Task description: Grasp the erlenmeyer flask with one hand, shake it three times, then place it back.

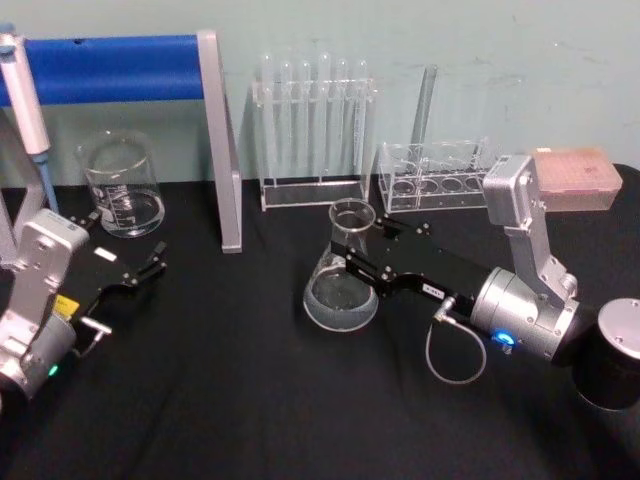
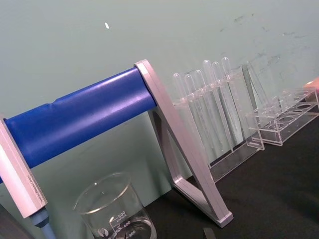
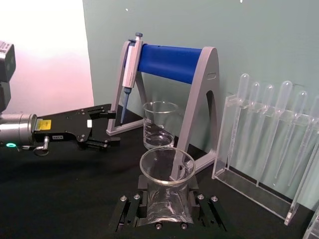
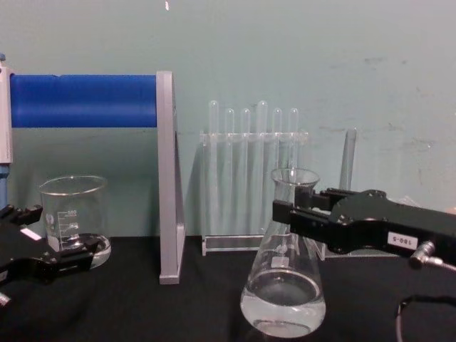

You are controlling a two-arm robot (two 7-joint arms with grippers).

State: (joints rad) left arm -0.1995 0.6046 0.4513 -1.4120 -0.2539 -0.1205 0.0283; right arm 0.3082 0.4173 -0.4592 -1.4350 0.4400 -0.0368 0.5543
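erlenmeyer flask (image 4: 283, 267) | clear glass, upright | liquid (image 4: 283, 301) in base | neck held between right gripper (image 4: 288, 212) fingers

**Right arm** (image 1: 530, 250): silver-grey metal links; cylindrical wrist housing with a blue indicator light (image 1: 503, 340); thin grey cable (image 1: 445, 372) in a loop, ending in a metal plug.
**Right gripper** (image 1: 358, 247): flat black plates, round screw heads (image 3: 135, 197), white label (image 4: 400, 240) with printed digits.
**Left arm** (image 1: 40, 270): boxy silver-grey housing, yellow sticker (image 1: 66, 305), green light (image 1: 52, 371).
**Left gripper** (image 1: 158, 260): black plates and slim black fingers, small white patch (image 4: 30, 234).
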